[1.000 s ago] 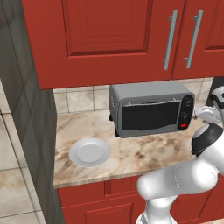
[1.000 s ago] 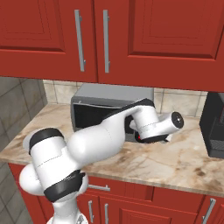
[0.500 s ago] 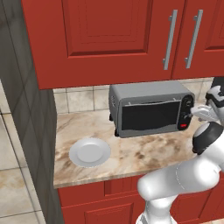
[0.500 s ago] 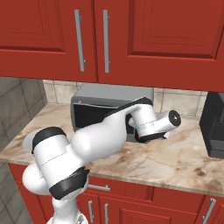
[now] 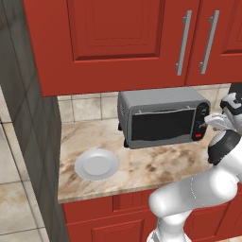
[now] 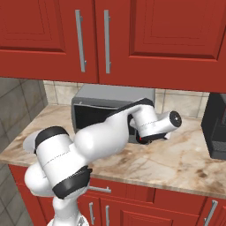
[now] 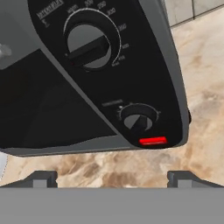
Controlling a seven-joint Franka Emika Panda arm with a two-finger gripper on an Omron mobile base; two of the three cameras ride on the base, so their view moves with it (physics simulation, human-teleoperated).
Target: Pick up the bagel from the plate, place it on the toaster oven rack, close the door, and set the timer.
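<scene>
While the gripper (image 7: 112,177) hovers with fingers spread before the toaster oven (image 5: 160,116), its door (image 5: 163,124) shut, two knobs (image 7: 89,43) and a red light (image 7: 152,141) face it. Left on the counter (image 5: 156,163) lies the bare plate (image 5: 97,164); red cabinets (image 5: 118,38) hang overhead.

**Object count, kitchen counter scene**

One toaster oven (image 5: 163,117) with one closed door (image 5: 161,126) and two knobs (image 7: 89,43); one plate (image 5: 97,164); one counter (image 5: 156,163); two bar handles (image 5: 184,43) on the red upper cabinets (image 5: 113,38).
</scene>
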